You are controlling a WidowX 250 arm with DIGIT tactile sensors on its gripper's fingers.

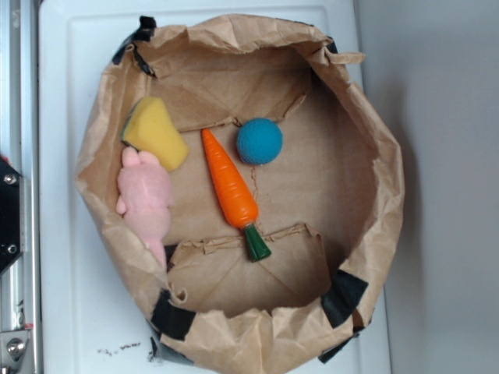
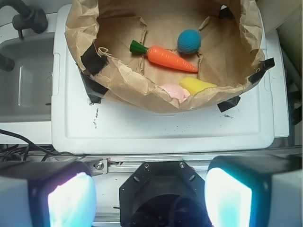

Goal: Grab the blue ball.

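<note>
Inside the paper bag (image 1: 374, 234), the blue ball (image 1: 259, 141) lies just beside the carrot (image 1: 228, 185), while the claw (image 2: 150, 191) hangs spread wide, well short of it.

You see soft, even daylight in both views. Inside the paper bag (image 1: 366, 179), shadows are faint, darkest under its near rim. In the wrist view, the two fingers (image 2: 71, 201) below the bag are blurred and glow washed-out cyan.
</note>
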